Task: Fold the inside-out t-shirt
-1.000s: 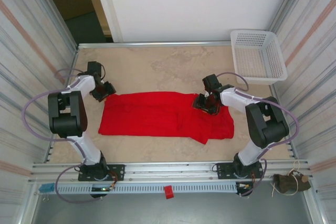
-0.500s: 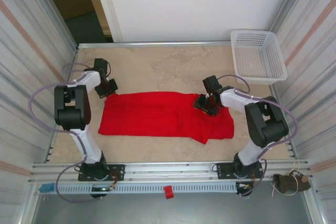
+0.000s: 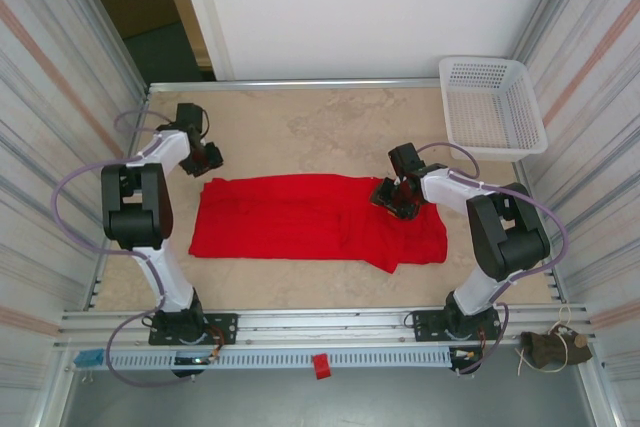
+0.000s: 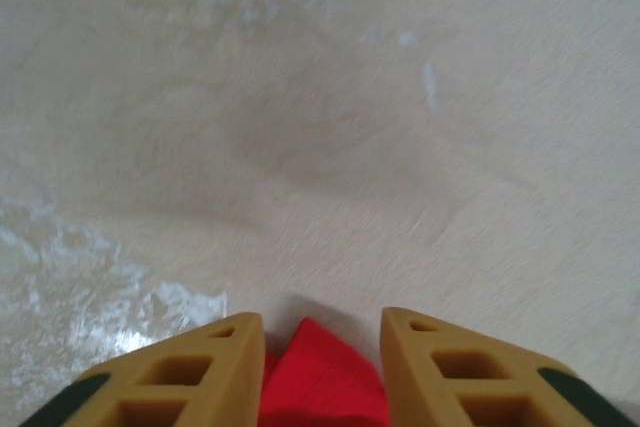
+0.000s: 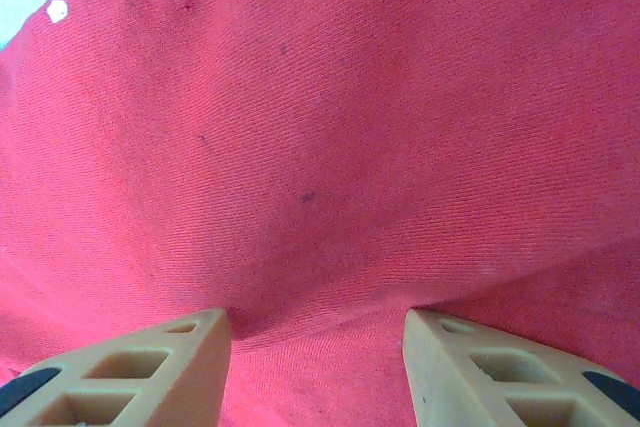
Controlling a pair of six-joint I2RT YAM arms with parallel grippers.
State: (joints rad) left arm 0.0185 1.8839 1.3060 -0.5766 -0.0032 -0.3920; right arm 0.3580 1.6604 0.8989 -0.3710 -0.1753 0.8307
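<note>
Since it is soft, light cloth that is likely to sag and slide on itself, the t-shirt (image 3: 300,222) is best taken at edges and corners, where the layers can be pinched together. It is laid flat as a long band across the middle of the surface (image 3: 300,127). Farther in, the right gripper (image 5: 315,332) is set down on its right part, jaws wide apart, with cloth puckered between them. At the far left corner a red tip is seen inside the left gripper (image 4: 322,322); whether it is pinched cannot be told. A basket (image 3: 497,154) is seen far right.
</note>
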